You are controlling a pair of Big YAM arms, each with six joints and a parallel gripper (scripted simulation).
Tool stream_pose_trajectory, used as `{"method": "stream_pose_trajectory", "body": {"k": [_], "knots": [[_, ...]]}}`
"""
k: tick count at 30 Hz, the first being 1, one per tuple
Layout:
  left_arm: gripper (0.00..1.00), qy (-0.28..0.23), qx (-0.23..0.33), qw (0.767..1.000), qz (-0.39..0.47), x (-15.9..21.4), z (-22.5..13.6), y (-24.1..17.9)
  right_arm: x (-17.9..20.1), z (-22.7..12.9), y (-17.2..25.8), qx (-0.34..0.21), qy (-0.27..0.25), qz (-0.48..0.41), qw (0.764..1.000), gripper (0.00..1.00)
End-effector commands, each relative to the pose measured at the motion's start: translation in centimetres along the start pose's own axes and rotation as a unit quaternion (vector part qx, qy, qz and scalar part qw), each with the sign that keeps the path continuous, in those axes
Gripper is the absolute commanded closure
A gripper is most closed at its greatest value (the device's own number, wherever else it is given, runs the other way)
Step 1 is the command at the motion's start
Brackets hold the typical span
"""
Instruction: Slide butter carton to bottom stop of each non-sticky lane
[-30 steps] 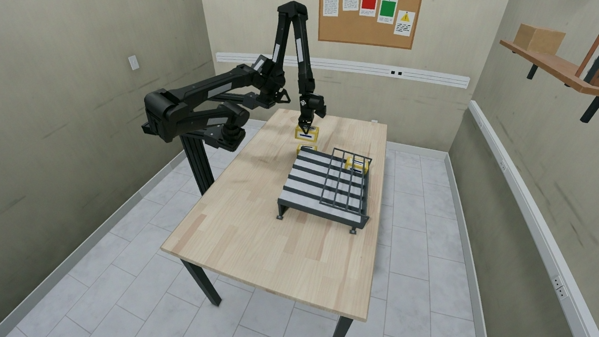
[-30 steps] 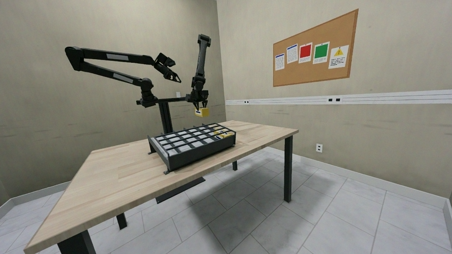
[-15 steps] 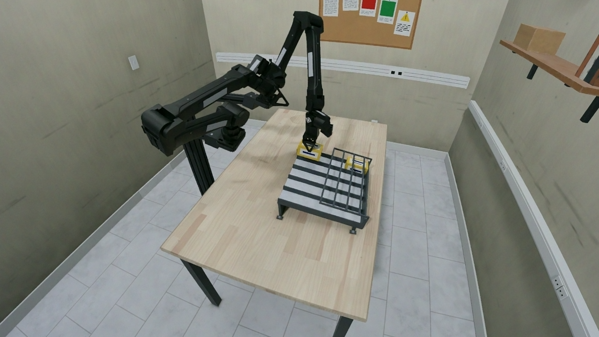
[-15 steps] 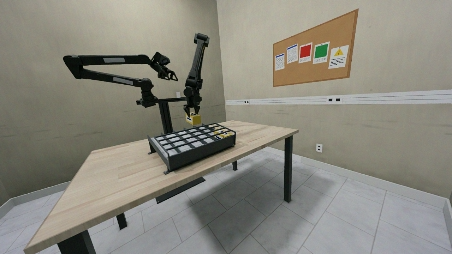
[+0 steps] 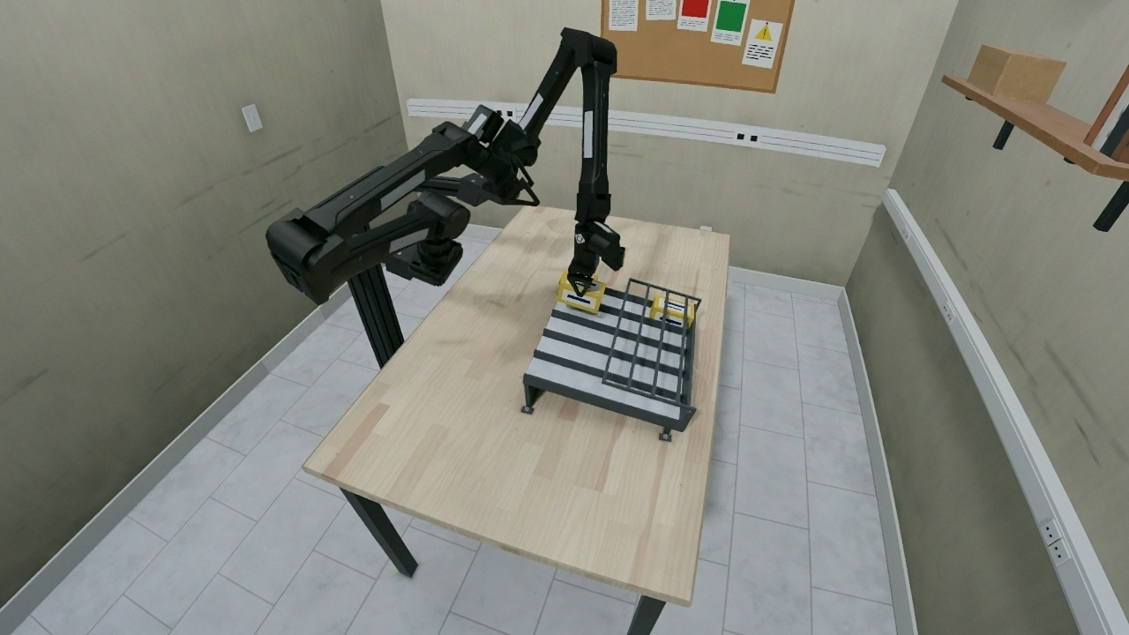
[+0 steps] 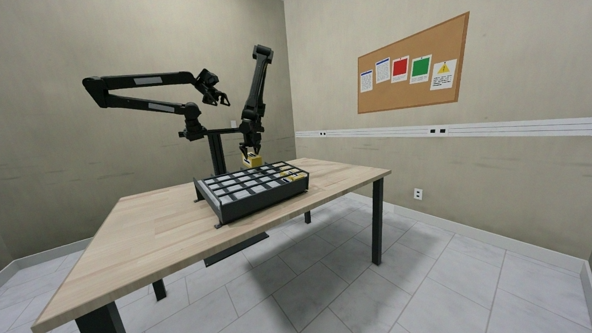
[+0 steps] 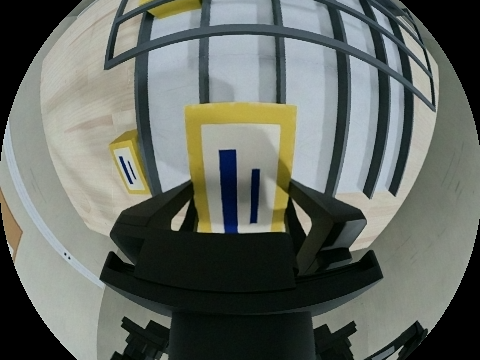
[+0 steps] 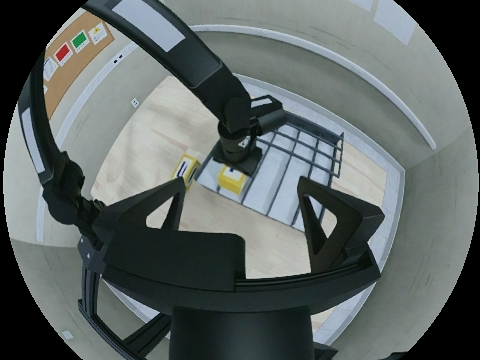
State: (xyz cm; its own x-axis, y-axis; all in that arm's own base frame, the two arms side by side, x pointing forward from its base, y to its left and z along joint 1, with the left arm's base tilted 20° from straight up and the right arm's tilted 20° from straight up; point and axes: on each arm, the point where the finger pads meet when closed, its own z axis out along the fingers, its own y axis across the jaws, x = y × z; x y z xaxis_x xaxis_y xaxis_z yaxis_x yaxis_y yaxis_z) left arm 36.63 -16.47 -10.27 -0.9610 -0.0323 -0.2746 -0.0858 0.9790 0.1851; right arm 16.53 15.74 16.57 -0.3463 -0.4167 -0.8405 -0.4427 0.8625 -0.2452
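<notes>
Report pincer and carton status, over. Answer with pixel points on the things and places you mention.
Left pincer [image 5: 581, 290] [image 6: 252, 154] [image 7: 241, 185] [image 8: 235, 172] gripping a butter carton [image 5: 579, 302] [image 6: 253, 162] [image 7: 240, 150] [image 8: 231, 184] at the shelf's [image 5: 608, 404] [image 6: 264, 196] [image 7: 142, 100] [image 8: 265, 190] upper end. Right pincer [image 5: 528, 197] [image 6: 221, 103] [image 8: 241, 181] open, raised. Nothing visibly blocking that lane.

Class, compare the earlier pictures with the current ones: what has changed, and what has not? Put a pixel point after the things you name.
The left gripper [image 5: 582, 288] [image 6: 250, 153] [image 7: 240, 181] has carried its butter carton [image 5: 579, 300] [image 6: 253, 160] [image 7: 240, 170] [image 8: 231, 181] down and across to the sloped shelf [image 5: 603, 392] [image 6: 264, 201]. Nothing was visibly let go. The carton under the bars [image 5: 670, 310] [image 6: 292, 175] stayed put.
</notes>
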Motion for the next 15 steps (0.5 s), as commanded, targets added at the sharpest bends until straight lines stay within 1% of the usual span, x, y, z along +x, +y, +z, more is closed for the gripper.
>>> {"method": "stream_pose_trajectory", "body": {"k": [1,8,10,15], "knots": [[0.41,-0.024,0.017,1.0,-0.008,-1.8,-0.7,-1.5,0.4,-0.2,-0.3,0.004,0.001,0.015,1.0,0.0],[0.41,-0.009,0.007,1.0,-0.004,0.5,3.3,0.4,0.9,0.0,-0.2,0.007,0.005,0.01,1.0,0.0],[0.41,-0.009,0.007,1.0,-0.004,1.0,4.4,0.6,-0.4,-0.5,-0.3,0.003,-0.003,0.02,1.0,0.0],[0.41,-0.014,0.009,1.0,-0.006,0.1,5.1,-0.1,-0.4,-0.5,-0.3,0.003,-0.003,0.02,1.0,0.0]]}}
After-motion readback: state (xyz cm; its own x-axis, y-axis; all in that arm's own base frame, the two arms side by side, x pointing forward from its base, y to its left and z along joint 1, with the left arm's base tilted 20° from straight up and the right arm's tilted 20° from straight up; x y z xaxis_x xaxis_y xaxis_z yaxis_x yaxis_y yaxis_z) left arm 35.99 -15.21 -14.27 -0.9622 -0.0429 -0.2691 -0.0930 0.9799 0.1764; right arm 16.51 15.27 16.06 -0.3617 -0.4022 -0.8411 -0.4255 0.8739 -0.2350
